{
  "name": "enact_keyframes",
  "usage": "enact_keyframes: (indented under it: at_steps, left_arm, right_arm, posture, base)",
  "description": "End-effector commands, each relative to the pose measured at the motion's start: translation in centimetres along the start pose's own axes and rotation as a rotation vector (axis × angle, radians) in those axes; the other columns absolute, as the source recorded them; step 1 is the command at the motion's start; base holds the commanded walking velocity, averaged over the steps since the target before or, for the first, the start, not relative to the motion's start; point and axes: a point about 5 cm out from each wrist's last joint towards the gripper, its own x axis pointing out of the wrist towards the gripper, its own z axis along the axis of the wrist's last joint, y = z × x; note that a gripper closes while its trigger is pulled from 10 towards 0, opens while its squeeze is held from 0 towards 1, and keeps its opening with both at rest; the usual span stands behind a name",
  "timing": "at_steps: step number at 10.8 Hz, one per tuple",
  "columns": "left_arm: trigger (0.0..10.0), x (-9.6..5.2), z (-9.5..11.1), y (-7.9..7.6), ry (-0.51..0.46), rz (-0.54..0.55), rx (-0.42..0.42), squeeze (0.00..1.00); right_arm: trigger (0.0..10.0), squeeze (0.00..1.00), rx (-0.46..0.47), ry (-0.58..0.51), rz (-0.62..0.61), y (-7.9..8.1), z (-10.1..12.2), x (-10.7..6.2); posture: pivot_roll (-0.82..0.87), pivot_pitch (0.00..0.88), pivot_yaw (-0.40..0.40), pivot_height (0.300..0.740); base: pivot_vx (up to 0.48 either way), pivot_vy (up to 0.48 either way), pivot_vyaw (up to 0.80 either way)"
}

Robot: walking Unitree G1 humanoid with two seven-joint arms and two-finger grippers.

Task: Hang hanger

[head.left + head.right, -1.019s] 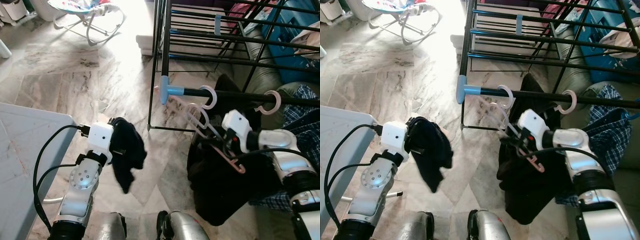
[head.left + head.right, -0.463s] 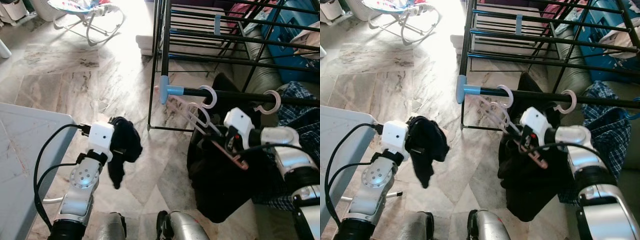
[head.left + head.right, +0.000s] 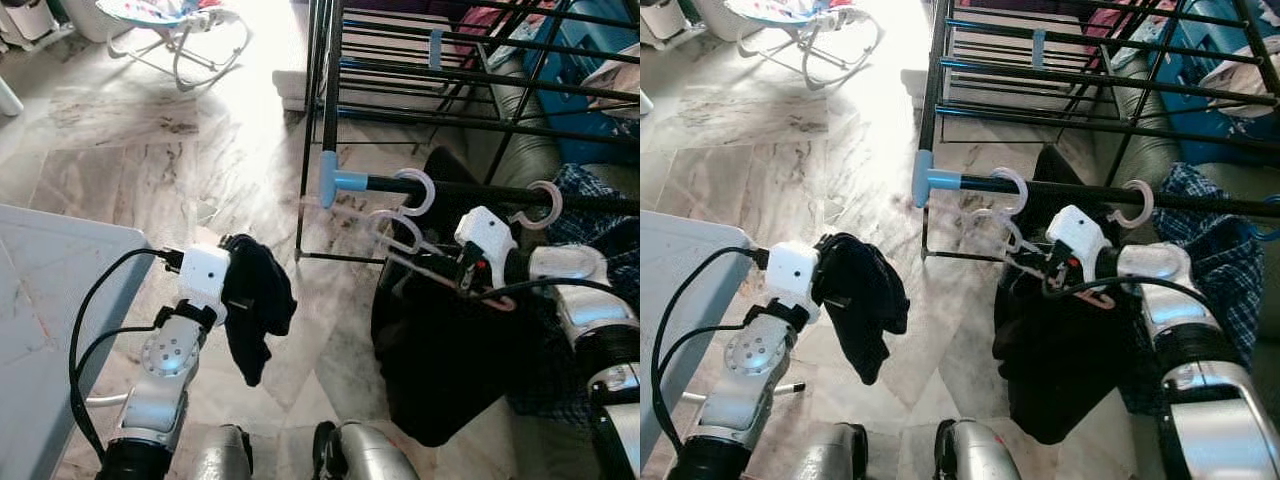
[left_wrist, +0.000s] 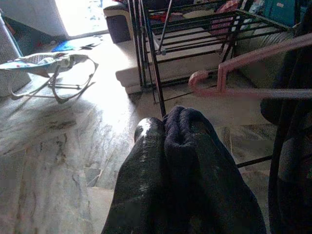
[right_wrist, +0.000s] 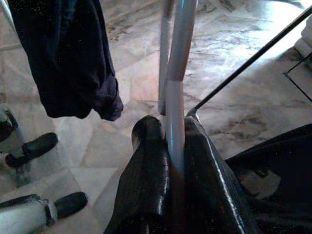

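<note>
Pink hanger clamped in right gripper, centre-right of frame, its hook just under the black rail — lift-and-hook step, probably. Next: raise hook over rail. Left gripper clamped on dark cloth, lower left.

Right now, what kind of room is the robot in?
Probably a room in a family home where laundry is dried: a black drying rack holds clothes on hangers, a baby bouncer sits on the marble floor.
</note>
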Motion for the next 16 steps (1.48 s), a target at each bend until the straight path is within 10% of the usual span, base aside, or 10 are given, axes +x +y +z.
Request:
enact_keyframes:
  at_steps: [1, 5, 9, 10, 12, 13, 16]
  left_arm:
    - [10.0, 0.0, 0.2, -0.3, -0.019, -0.014, 0.006, 0.00]
    - [10.0, -0.1, 0.1, -0.2, -0.014, -0.011, 0.010, 0.00]
    - [10.0, -0.6, -0.4, -0.5, 0.002, -0.011, -0.001, 0.00]
    - [10.0, 0.0, -0.5, -0.8, 0.017, -0.017, 0.010, 0.00]
    - [10.0, 0.2, -0.6, -0.6, 0.025, -0.004, 0.013, 0.00]
    - [10.0, 0.1, -0.7, -0.6, 0.027, -0.004, 0.013, 0.00]
    - [10.0, 0.2, -0.8, -0.9, 0.030, -0.001, 0.016, 0.00]
  right_arm:
    - [0.0, 0.00, -0.025, 0.018, 0.013, -0.4, 0.2, -0.6]
    - [0.0, 0.00, 0.086, -0.096, -0.096, -0.1, 0.9, 0.4]
    - [0.0, 0.00, 0.297, -0.383, -0.442, 6.8, -0.4, 1.4]
    - [0.0, 0.00, 0.338, -0.397, -0.575, 9.8, -1.0, 2.2]
    - [0.0, 0.00, 0.341, -0.344, -0.723, 10.8, -1.7, 1.9]
    - [10.0, 0.00, 0.348, -0.292, -0.757, 10.7, -2.7, 1.7]
    - [10.0, 0.00, 0.325, -0.230, -0.812, 10.1, -3.8, 1.3]
  posture:
    - [0.02, 0.166, -0.084, 0.740]
    - [0.03, 0.145, -0.093, 0.740]
    - [0.02, 0.141, -0.090, 0.740]
    - [0.02, 0.135, -0.082, 0.740]
    - [0.02, 0.134, -0.081, 0.740]
    - [0.02, 0.134, -0.081, 0.740]
    - [0.02, 0.129, -0.085, 0.740]
  base:
    - [0.000, 0.000, 0.00]
    - [0.000, 0.000, 0.00]
    - [0.000, 0.000, 0.00]
    - [0.000, 0.000, 0.00]
    - [0.000, 0.000, 0.00]
    - [0.000, 0.000, 0.00]
    - [0.000, 0.000, 0.00]
